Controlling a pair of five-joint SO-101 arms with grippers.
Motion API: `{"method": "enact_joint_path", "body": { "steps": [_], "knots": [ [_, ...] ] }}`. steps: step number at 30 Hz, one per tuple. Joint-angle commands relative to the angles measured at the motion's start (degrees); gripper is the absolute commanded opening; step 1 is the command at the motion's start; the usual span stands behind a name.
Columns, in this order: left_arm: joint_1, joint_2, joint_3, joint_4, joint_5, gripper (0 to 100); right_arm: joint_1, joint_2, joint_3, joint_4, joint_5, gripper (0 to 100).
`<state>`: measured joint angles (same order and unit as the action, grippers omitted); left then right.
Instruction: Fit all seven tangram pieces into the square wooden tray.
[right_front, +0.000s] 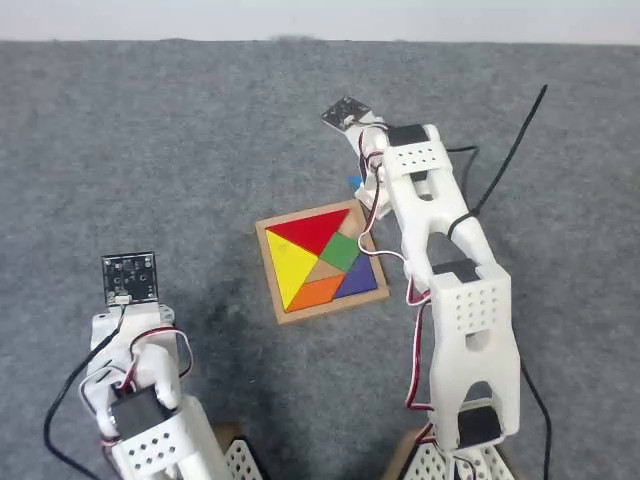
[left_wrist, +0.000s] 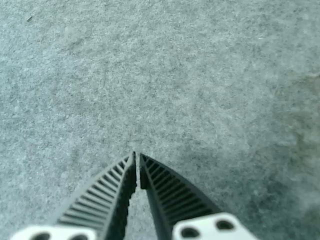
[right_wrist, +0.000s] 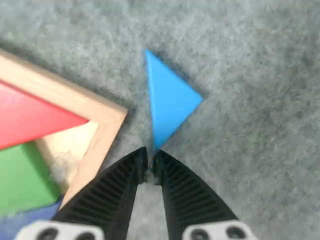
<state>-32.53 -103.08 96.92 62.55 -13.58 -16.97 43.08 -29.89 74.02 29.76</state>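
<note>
The square wooden tray (right_front: 322, 311) lies mid-table and holds red (right_front: 312, 230), yellow (right_front: 290, 265), green (right_front: 340, 250), orange (right_front: 316, 292) and purple (right_front: 357, 278) pieces around a tan centre. A blue triangle (right_wrist: 170, 97) lies flat on the carpet just outside the tray's corner (right_wrist: 102, 119); a sliver of this blue triangle (right_front: 354, 181) shows beside the right arm. My right gripper (right_wrist: 149, 162) is shut and empty, its tips just short of the triangle's nearest point. Bare wood (right_wrist: 70, 145) shows inside that corner, between red and green. My left gripper (left_wrist: 137, 160) is shut over bare carpet.
Grey carpet covers the whole table. The right arm (right_front: 440, 250) stretches over the tray's right edge. The left arm (right_front: 140, 400) sits folded at the near left, well away from the tray. A black cable (right_front: 510, 150) trails at the right.
</note>
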Motion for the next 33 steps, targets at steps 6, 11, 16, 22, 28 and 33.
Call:
{"method": "enact_joint_path", "body": {
  "steps": [6, 11, 16, 22, 28, 33],
  "knots": [
    [0.0, -0.9, -0.5, 0.2, -0.6, 2, -1.4, -5.8, -2.1, -4.2, -0.9, 28.1],
    [0.0, -0.9, -0.5, 0.2, -0.6, 2, -4.0, -1.4, -2.2, -15.1, -2.9, 30.3],
    [0.0, -0.9, -0.5, 0.2, -0.6, 2, -3.8, 0.3, -2.3, -23.1, -18.7, 16.5],
    [0.0, -0.9, -0.5, 0.2, -0.6, 2, -3.6, 2.5, -2.1, -22.1, -24.8, 13.6],
    [0.0, -0.9, -0.5, 0.2, -0.6, 2, -1.5, 2.9, -2.1, -11.9, -18.2, 13.6],
    [0.0, -0.9, -0.5, 0.2, -0.6, 2, 2.1, 1.5, -1.9, -7.4, -15.9, 9.8]
  ]
}}
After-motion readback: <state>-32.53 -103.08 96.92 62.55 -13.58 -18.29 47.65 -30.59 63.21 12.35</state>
